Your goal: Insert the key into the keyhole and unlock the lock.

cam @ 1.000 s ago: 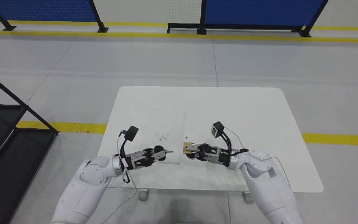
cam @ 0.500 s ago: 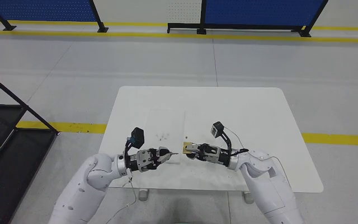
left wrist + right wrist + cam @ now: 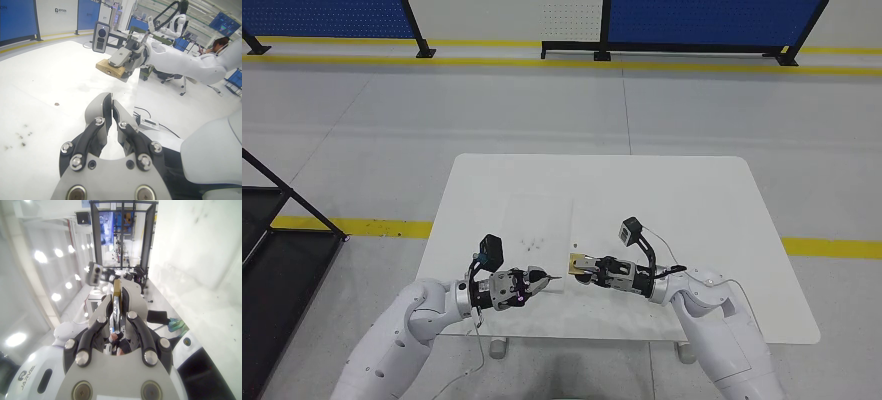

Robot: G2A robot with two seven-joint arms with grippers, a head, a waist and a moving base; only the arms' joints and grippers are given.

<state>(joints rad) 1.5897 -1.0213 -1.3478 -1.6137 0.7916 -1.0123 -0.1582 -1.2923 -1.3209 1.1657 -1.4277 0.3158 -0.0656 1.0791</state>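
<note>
The lock, a brass padlock, is held clear of the table, above its front part near the middle. Its flat bottom face, with the keyhole, is turned toward the left arm. The right gripper has its jaws closed on the two broad sides of the lock's body, one finger above and one below as the left wrist view shows it. In the right wrist view the lock stands edge-on between the pads, with the brass end sticking out past the fingertips of the right gripper.

Facing it from the other side is the key, a thin dark sliver pointing at the lock. Its tip is near the brass face but apart from it, not in the keyhole. The left gripper holds the key with its jaws pressed almost together; in its own wrist view the left gripper shows only a hairline slit between the pads.

On the table surface there is a cluster of small dark specks and a single brown spot.
</note>
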